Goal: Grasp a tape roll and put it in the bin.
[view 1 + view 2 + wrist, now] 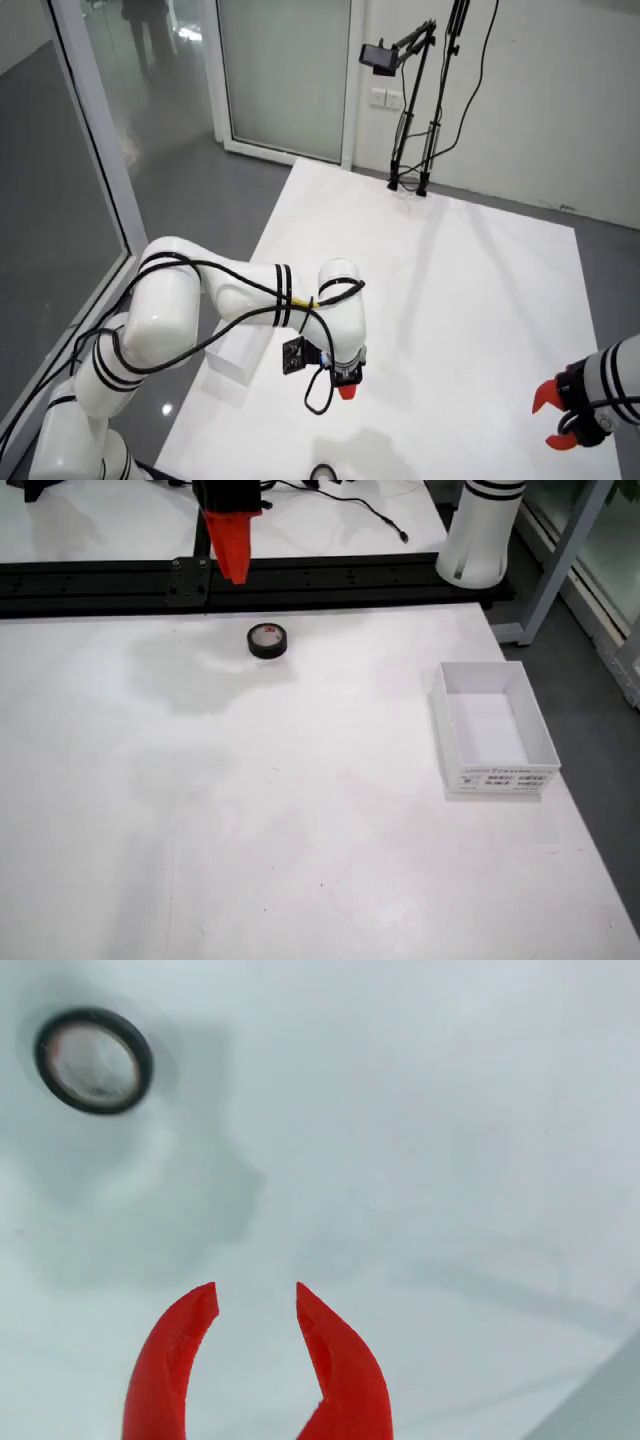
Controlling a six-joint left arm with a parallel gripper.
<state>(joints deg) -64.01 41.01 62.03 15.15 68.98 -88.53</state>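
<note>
In the gripper's own view, the red claw [257,1295] stands released, its two curved fingers [175,1360] parted with bare white table [420,1160] between the tips, grasping nothing. The tape roll [94,1061], black with a pale core, lies flat at 11 o'clock from the claw, well apart from it, near the upper left corner.

In the fixed table view, the roll [267,640] lies flat on the table [250,810], near the black rail [330,580] at the far edge. The claw [233,542] hangs above the rail at 11 o'clock from the roll, clear of it. The white bin [493,728] stands at 4 o'clock from the roll, well apart, near the table's right edge.

In the overhead room view, the white arm [250,300] bends over the table, claw [346,391] pointing down.
</note>
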